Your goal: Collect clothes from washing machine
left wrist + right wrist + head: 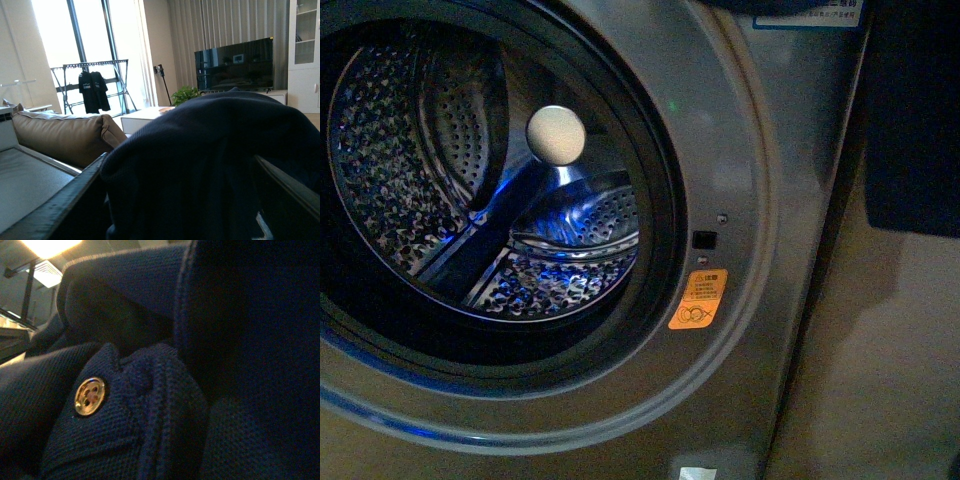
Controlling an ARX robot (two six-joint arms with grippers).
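The washing machine (760,200) fills the front view, grey, with its round mouth open. The perforated steel drum (470,180) shows no garment inside. An orange sticker (698,300) sits right of the mouth. The clothes (210,160), dark navy fabric, lie draped across my left gripper (180,200), which is open; its fingers (55,210) stand on either side of the cloth. In the right wrist view the navy knit clothes (165,405) with a gold button (90,396) fill the picture. My right gripper is shut on them; its fingers are hidden by the fabric.
A dark shape (912,120) hangs at the right edge of the front view; what it is cannot be told. Behind the left gripper are a tan sofa (65,137), a drying rack (95,87) by the window and a television (235,65).
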